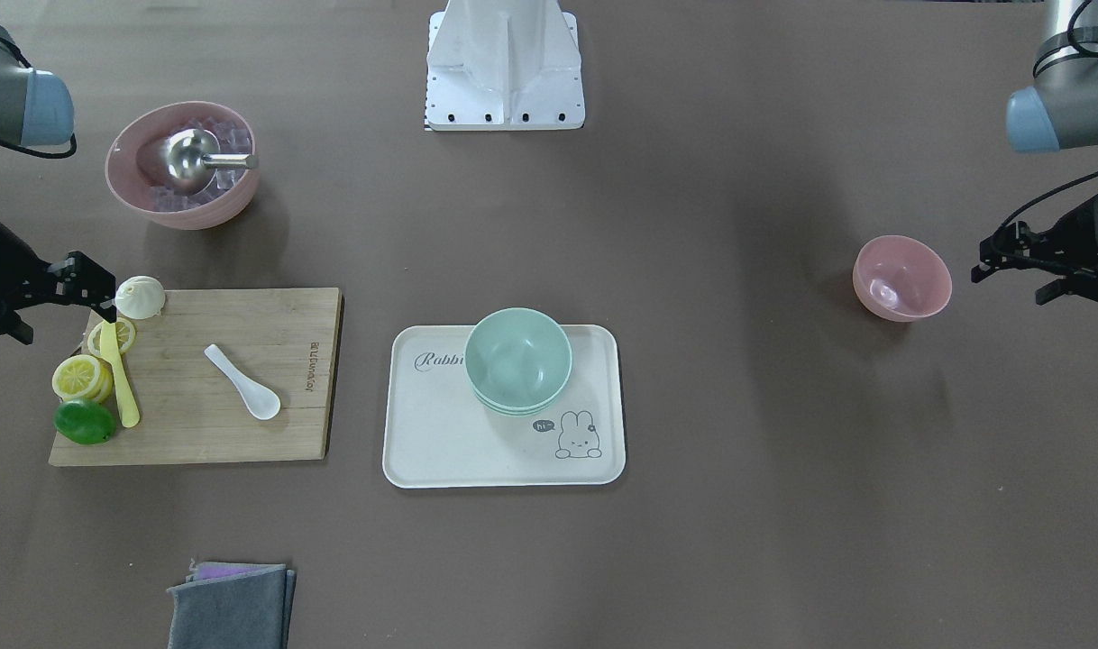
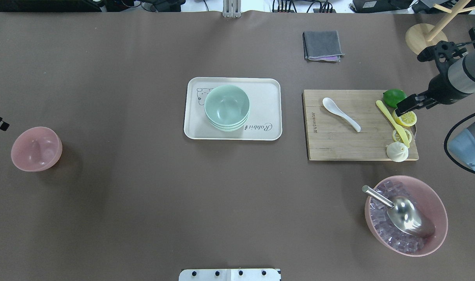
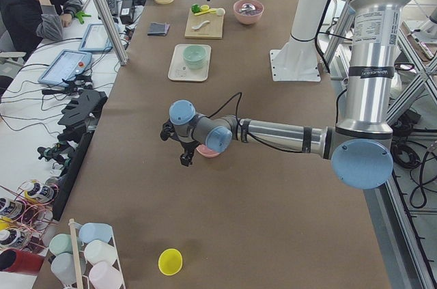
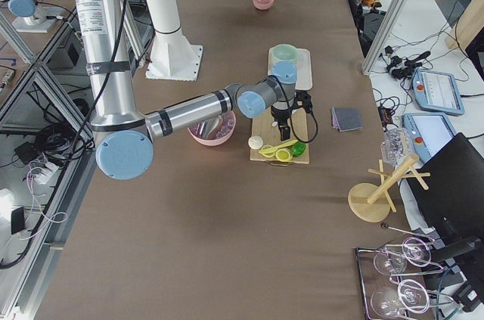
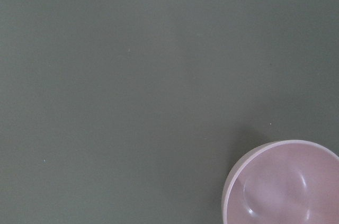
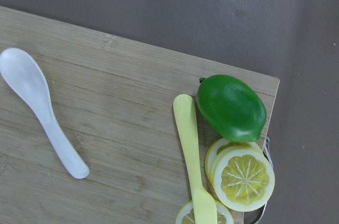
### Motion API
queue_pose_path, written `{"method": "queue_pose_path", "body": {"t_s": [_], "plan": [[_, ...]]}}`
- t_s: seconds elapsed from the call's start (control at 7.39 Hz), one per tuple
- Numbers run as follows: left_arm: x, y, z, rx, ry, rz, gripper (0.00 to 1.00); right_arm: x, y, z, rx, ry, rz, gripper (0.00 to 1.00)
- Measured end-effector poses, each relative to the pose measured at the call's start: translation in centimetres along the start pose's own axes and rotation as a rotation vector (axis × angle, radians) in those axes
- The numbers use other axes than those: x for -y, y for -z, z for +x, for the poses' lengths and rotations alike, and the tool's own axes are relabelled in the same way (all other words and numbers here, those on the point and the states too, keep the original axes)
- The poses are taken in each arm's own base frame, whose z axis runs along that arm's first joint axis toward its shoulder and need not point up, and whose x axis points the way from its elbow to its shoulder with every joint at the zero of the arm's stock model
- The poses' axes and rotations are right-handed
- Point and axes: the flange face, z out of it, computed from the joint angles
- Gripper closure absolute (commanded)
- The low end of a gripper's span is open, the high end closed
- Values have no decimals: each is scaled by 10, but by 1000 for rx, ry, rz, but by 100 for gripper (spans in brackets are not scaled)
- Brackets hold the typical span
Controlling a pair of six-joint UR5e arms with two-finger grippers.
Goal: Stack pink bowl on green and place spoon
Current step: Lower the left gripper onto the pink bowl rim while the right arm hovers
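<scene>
We are hovering our left gripper [image 1: 1009, 279], spread wide and empty, beside the pink bowl [image 1: 902, 278], well apart from the green bowls [image 1: 518, 361] on the tray [image 1: 441, 433]. A shallow rim pinch risks tipping it. Our right gripper [image 1: 67, 320], likewise spread, is hanging by the lime [image 6: 231, 106], off the spoon [image 1: 242, 382] on the board [image 1: 197, 424].
</scene>
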Motion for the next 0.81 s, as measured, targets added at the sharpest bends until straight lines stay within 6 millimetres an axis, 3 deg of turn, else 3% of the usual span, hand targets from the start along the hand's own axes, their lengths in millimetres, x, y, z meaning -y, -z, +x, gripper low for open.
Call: {"method": "queue_pose_path", "body": {"t_s": [0.41,0.81], "plan": [[-1,-31,8,-43,16,51,60,0,0,-2,1,1,2,0],[-3,-35,13,-61,7,61,61,1,0,-3,2,3,3,0]]}}
